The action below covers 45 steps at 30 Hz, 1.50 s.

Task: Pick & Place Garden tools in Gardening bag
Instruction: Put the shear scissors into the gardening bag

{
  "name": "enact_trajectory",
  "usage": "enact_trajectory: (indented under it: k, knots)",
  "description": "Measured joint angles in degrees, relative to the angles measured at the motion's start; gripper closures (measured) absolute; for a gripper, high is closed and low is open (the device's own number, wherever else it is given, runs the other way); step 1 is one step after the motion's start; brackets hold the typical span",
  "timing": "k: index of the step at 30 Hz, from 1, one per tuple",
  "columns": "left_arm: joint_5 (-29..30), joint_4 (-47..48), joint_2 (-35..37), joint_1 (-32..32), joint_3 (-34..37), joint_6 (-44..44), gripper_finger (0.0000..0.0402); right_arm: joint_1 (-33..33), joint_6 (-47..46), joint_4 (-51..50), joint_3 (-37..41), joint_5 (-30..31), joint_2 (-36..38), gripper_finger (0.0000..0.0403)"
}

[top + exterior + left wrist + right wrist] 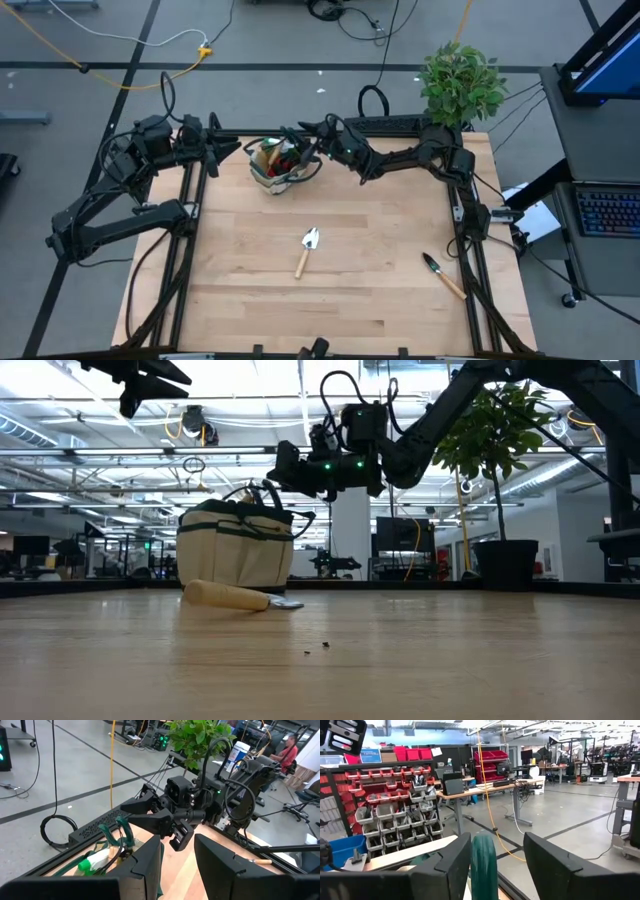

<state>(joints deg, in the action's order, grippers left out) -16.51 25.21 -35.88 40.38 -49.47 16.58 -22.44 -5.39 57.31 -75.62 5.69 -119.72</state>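
At upper centre of the high view, the right gripper (312,140) is being held over the gardening bag (277,165), fingers parted around a green handle (483,865), apparently about to close on it. The left gripper (228,147), fingers apart and empty, is waiting beside the bag.

My overhead lamps light everything evenly and brightly. On the table (330,290), the silver trowel (305,250) casts only a faint, short shadow. Behind the gardening bag (235,545) ceiling strips glare white. Nearest the low camera, the tabletop blurs; my right gripper's fingers (447,870) look soft and dark.
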Motion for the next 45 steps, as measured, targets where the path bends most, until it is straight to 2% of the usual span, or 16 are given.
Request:
enact_trajectory:
  k: [4, 9, 14, 21, 27, 39, 45]
  knots:
    - [-0.04, 0.01, 0.0, 0.0, 0.0, -0.02, 0.0277, 0.0, 0.1, -2.49, -2.43, -3.76, 0.0, 0.0225]
    - [-0.04, -0.01, 0.0, 0.0, 0.0, -0.08, 0.0277, 0.07, 2.58, -11.46, -7.82, -7.27, 0.0, 0.0208]
    - [-0.07, -0.02, 0.0, 0.02, 0.0, -1.03, 0.0277, 0.04, 4.92, -20.57, -11.23, -7.17, 0.09, 0.019]
    - [-0.02, -0.04, 0.0, 0.02, 0.0, -1.42, 0.0277, 0.04, 4.59, -25.49, -11.25, -4.27, 0.07, 0.0184]
    - [0.03, -0.23, 0.0, 0.02, 0.0, -1.42, 0.0277, 0.04, 4.51, -25.81, -11.27, -4.27, 0.07, 0.0215]
    - [0.07, -0.23, -0.09, 0.02, 0.0, -1.97, 0.0277, -0.11, 0.07, -27.35, -11.27, -4.29, 0.07, 0.0333]
    - [0.07, -0.23, -0.09, 0.02, 0.0, -2.03, 0.0277, 0.11, -0.11, -27.33, -11.26, -3.82, 0.0, 0.0334]
